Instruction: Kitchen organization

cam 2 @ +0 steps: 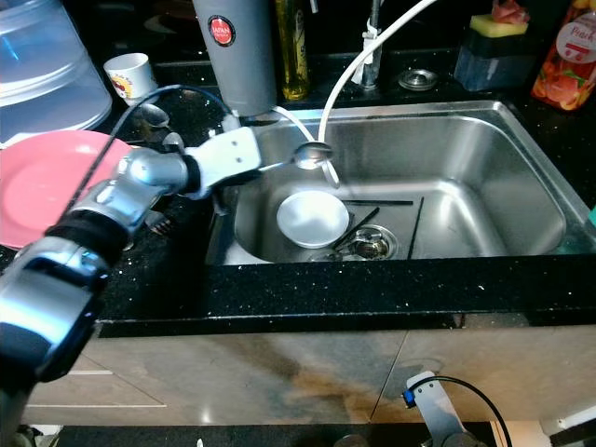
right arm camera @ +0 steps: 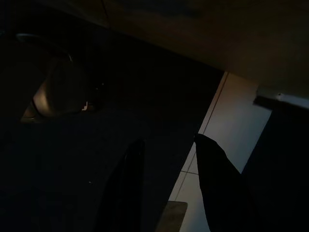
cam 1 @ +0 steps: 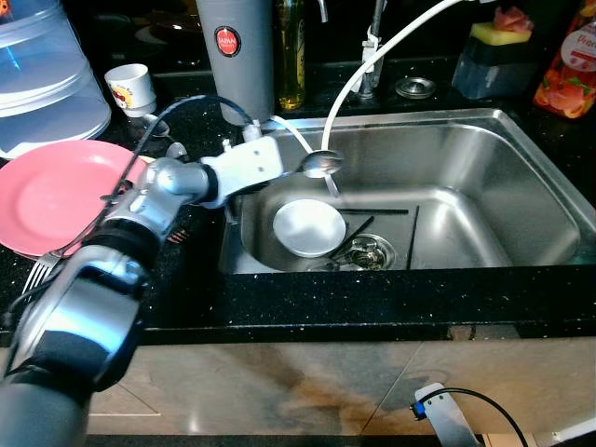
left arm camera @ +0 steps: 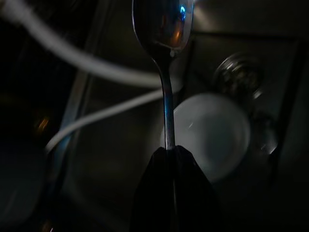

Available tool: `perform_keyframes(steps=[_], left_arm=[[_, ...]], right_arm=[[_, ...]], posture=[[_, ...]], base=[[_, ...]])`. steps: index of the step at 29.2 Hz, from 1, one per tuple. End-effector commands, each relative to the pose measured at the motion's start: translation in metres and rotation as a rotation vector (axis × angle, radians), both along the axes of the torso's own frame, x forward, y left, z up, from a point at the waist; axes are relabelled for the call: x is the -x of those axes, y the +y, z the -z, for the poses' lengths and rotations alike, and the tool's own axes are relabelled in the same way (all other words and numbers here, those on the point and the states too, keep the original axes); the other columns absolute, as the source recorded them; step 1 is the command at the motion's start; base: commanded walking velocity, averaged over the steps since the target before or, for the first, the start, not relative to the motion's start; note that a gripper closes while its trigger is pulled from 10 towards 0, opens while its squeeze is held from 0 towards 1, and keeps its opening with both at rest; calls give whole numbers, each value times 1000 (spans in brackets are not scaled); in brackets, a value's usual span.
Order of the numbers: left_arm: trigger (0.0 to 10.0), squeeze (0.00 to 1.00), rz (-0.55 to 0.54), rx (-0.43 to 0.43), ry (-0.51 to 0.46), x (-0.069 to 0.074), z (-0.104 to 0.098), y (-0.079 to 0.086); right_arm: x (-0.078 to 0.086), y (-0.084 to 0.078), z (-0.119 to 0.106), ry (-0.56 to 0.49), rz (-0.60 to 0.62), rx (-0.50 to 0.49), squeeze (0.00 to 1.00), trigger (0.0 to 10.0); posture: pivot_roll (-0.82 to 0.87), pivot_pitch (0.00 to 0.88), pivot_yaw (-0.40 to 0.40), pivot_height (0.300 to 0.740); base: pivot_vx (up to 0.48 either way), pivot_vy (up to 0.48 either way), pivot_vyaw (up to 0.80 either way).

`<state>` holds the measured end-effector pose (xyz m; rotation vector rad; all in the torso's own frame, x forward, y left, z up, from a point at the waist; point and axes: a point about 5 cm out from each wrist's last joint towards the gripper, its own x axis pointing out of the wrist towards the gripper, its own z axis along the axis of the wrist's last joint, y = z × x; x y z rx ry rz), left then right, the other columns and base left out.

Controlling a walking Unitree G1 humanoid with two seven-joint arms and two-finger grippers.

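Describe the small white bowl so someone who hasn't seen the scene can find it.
Look into the steel sink set in the black counter. The bowl sits on the sink floor, left of the drain, below the spoon held in the left claw. It is the sink's only round white dish.

Sink (cam 1: pixel 521 177) set in counter (cam 1: pixel 372 303). Bowl (cam 1: pixel 308 227) placed in sink at 9 o'clock side, drain (cam 1: pixel 371 251) just at its 4 o'clock. Spoon (cam 1: pixel 321 164) held above bowl, at 12 o'clock. Plate (cam 1: pixel 51 191) laid on counter, 9 o'clock of sink; cup (cam 1: pixel 130 88) behind it. Faucet (cam 1: pixel 372 51) behind sink.
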<state>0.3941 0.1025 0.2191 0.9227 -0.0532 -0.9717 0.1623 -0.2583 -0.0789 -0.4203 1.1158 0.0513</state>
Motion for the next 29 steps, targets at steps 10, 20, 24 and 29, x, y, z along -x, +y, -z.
perform_keyframes(steps=[10, 20, 24, 29], left_arm=[[10000, 0, 64, -28, -75, -1, -9, -19], [10000, 0, -23, 115, 95, -4, 5, -29], [10000, 216, -31, 94, 132, -2, 14, -29], [10000, 1000, -17, 83, 164, 0, 21, -30]], right_arm=[[7, 4, 4, 12, 9, -11, 0, 10000], [11, 3, 5, 12, 22, -11, 0, 10000], [14, 2, 6, 15, 26, -9, 0, 10000], [16, 2, 7, 18, 29, -9, 0, 10000]], posture=[[-98, 67, 93, 740], [-149, 87, 103, 740], [-161, 108, 111, 740], [-164, 122, 114, 740]], base=[[0, 0, 0], [0, 0, 0], [0, 0, 0], [0, 0, 0]])
